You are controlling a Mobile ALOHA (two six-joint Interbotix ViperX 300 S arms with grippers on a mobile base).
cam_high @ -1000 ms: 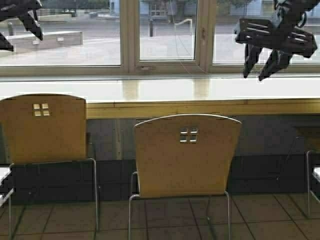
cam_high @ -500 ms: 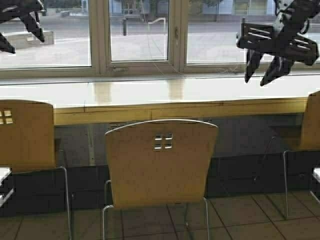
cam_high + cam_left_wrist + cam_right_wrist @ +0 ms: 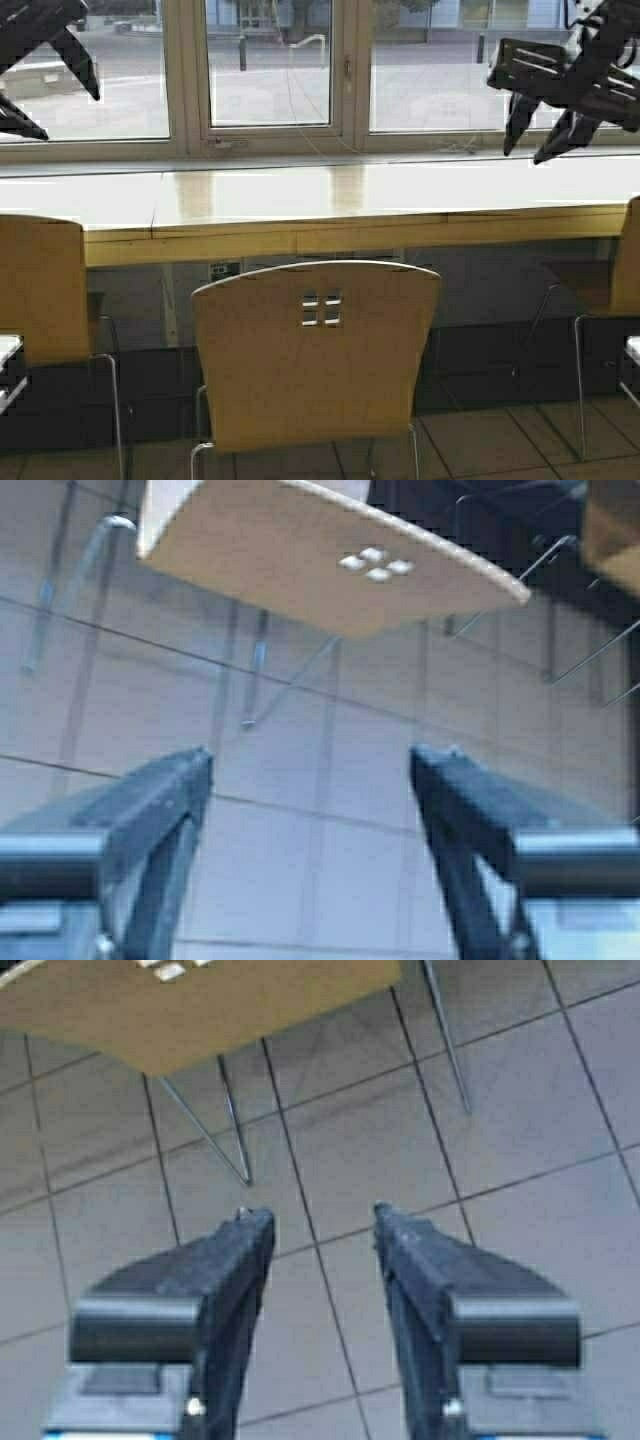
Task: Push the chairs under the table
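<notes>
Three tan plywood chairs stand before the long light-wood table (image 3: 300,238). The middle chair (image 3: 315,360) is closest, its backrest with four square cutouts facing me, apart from the table's edge. A second chair (image 3: 40,290) is at the left edge, a third (image 3: 628,260) at the right edge. My left gripper (image 3: 70,115) is raised at the top left, open and empty. My right gripper (image 3: 530,155) is raised at the top right, open and empty. Both wrist views look down at tiles: the left gripper (image 3: 310,755) higher than the chairs, the right gripper (image 3: 313,1212) higher than the chairs.
Large windows (image 3: 270,70) run behind the table. The floor (image 3: 500,440) is tiled. A wall socket (image 3: 224,269) sits under the table. White table corners poke in at the left edge (image 3: 8,350) and right edge (image 3: 633,346).
The robot has moved: the scene has shifted left, and the middle chair now sits lower and larger in view. The right chair has come into view. Both grippers stay raised and open.
</notes>
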